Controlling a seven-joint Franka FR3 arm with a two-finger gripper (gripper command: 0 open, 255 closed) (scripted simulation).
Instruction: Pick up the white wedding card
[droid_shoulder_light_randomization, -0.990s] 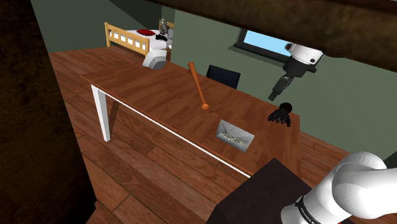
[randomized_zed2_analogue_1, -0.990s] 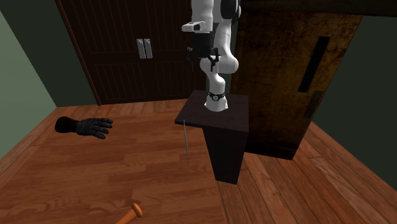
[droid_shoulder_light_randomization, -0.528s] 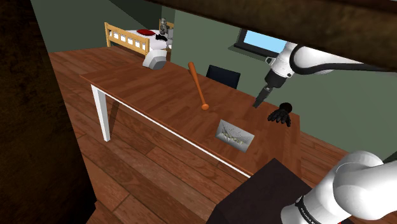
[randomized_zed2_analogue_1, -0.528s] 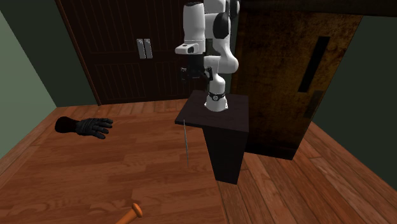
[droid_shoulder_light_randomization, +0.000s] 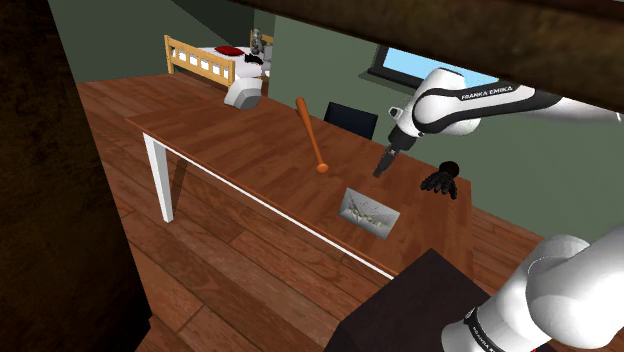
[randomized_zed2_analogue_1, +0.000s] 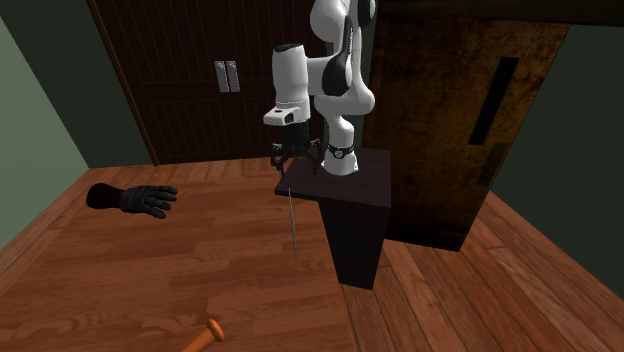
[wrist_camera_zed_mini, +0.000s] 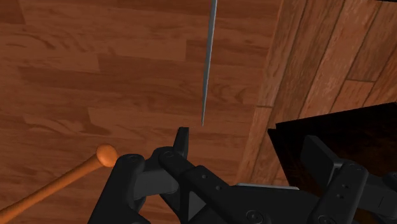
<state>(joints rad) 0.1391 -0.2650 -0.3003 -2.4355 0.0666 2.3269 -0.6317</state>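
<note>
card (droid_shoulder_light_randomization: 368, 212) just below gripper (droid_shoulder_light_randomization: 379, 169), looks upright on edge: thin, light, probably bendy. pinch both faces near top edge. gripper open or closed: cannot tell.

White arm (droid_shoulder_light_randomization: 450, 105): rounded links, dark joints, "FRANKA EMIKA" in dark letters on one link. Dark collar with small white print (unreadable) just above the stand (droid_shoulder_light_randomization: 400, 310). All-black, angular gripper (droid_shoulder_light_randomization: 380, 167).

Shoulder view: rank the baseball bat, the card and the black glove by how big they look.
1. Baseball bat: longest, though thin.
2. White card: shorter, but covers the most area.
3. Black glove: smallest.
The bat lies farthest from the camera, so it looks smaller than it is.
</note>
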